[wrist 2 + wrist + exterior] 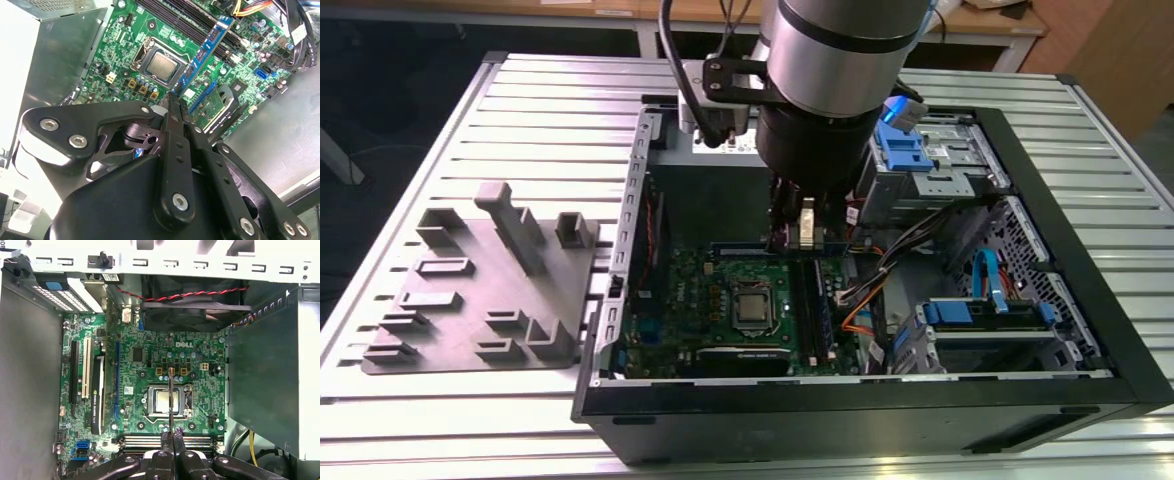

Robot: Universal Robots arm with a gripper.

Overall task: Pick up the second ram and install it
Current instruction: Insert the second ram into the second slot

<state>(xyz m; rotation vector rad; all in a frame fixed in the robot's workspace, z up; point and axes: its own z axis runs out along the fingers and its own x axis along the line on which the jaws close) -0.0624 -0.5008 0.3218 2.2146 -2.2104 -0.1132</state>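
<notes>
The gripper [173, 100] has its two black fingers drawn tight together, pinching the second ram [205, 50] near its middle. In the second wrist view the stick runs out from the fingertips as a long, thin, flat board with a blue face, a row of small dark chips and a pale label. In the first wrist view it is turned edge-on and reads as a hairline strip [170, 390] crossing the processor socket [167, 401]. The gripped middle is buried between the fingers, and whether the far end touches anything below cannot be told. Under it lies the green motherboard [145, 355], with the long black memory slots [170, 441] partly covered by the gripper's linkage. A graphics card [97, 390] stands beside the blue and black expansion slots, the black fan [195, 307] sits against the case wall, and the grey power supply [265, 385] is cut off at the frame edge. In the exterior view the gripper [801, 235] hangs inside the open computer case [854, 410], where the arm's thick body covers it from above and the stick is hard to make out. On the ribbed worktop [534, 110], towards the exterior view's left, rests a grey holder tray [480, 290].
</notes>
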